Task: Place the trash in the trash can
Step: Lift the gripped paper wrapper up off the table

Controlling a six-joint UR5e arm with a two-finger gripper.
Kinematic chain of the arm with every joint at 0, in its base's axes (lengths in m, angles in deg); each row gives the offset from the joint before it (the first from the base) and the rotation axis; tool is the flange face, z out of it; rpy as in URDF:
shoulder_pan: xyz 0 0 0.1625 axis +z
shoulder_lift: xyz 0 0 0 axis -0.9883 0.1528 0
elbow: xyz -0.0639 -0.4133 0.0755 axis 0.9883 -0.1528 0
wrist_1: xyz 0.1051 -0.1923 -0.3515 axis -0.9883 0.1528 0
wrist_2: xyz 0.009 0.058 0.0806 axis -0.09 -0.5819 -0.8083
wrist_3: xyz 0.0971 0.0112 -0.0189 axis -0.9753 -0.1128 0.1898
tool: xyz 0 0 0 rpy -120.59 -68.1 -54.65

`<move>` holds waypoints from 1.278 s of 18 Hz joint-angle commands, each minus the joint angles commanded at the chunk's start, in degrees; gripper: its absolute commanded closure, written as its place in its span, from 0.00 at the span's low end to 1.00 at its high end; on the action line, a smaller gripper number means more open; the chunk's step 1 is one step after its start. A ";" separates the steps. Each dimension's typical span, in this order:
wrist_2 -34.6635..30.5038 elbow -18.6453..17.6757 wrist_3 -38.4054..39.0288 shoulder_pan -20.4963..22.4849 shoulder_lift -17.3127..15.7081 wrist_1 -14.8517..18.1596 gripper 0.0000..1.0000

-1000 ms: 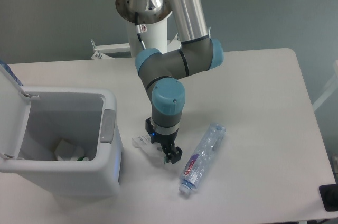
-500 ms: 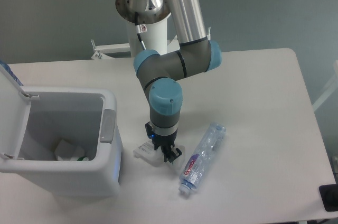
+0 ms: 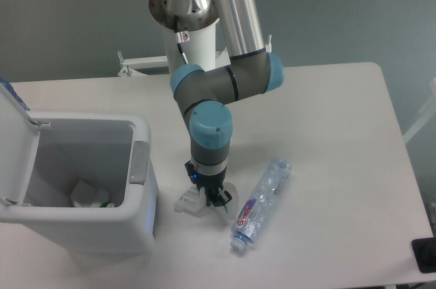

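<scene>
One trash can [image 3: 102, 221] is standing open at the table's [image 3: 327, 132] left edge, a white carton [image 3: 87, 193] lying inside. The claw [image 3: 206, 197] is pressing down beside it; whether it is clenched cannot be told. The crushed bottle [image 3: 261, 202] is lying just right, near the front edge.

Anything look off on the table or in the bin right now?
Nothing is spilled or broken. The crushed clear plastic bottle with red-pink label still lies on the white table, outside the large white bin. The gripper is down over a small clear plastic piece beside the bin.
</scene>
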State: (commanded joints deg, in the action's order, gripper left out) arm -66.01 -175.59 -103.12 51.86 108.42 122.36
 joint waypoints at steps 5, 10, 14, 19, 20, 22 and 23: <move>0.09 0.26 3.24 -0.09 -0.79 0.00 0.83; 0.44 1.14 3.95 0.09 -3.24 -0.26 0.84; 1.49 4.91 8.43 0.96 -6.06 -0.26 0.84; 7.19 9.57 12.73 2.81 -7.47 -0.26 0.84; 8.25 10.28 13.61 3.33 -7.73 -0.26 0.85; 9.75 11.77 15.11 3.95 -7.91 -0.26 0.87; 10.28 12.73 15.73 4.39 -7.91 -0.26 0.87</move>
State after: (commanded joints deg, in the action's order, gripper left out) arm -55.73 -162.86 -87.40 56.25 100.51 122.10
